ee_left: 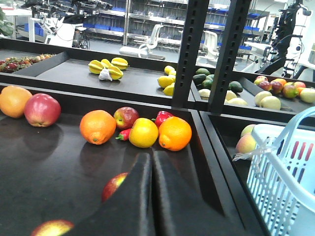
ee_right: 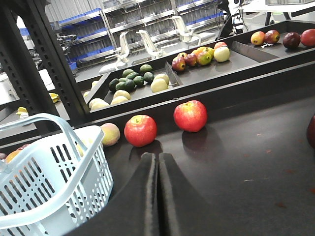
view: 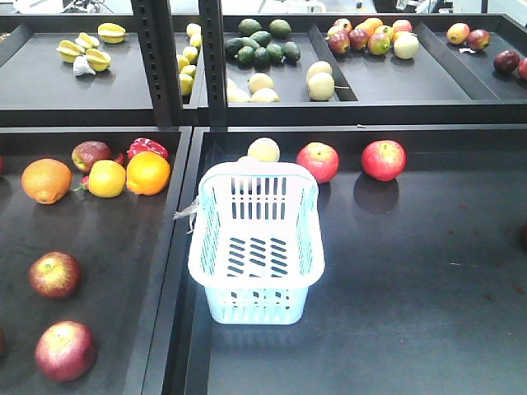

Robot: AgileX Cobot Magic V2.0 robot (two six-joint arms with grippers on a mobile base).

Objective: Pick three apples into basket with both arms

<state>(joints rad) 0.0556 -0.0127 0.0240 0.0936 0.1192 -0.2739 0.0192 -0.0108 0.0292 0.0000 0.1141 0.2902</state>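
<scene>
The pale blue basket (view: 255, 306) stands empty at the left of the right-hand tray. Two red apples (view: 317, 161) (view: 383, 159) lie just behind it. In the left tray lie two darker red apples with yellow patches (view: 54, 274) (view: 65, 350). Neither arm shows in the front view. My left gripper (ee_left: 151, 156) is shut and empty above the left tray, and its finger partly hides an apple (ee_left: 114, 186). My right gripper (ee_right: 157, 156) is shut and empty beside the basket (ee_right: 54, 182). It points at one red apple (ee_right: 140, 130), and another (ee_right: 190, 115) lies to the right.
Oranges (view: 46, 179) (view: 148, 172), a lemon (view: 106, 178), a red pepper (view: 146, 147) and another apple (view: 90, 154) sit at the back of the left tray. A pale yellow fruit (view: 263, 150) lies behind the basket. Black posts (view: 158, 62) rise in front of the back trays of fruit.
</scene>
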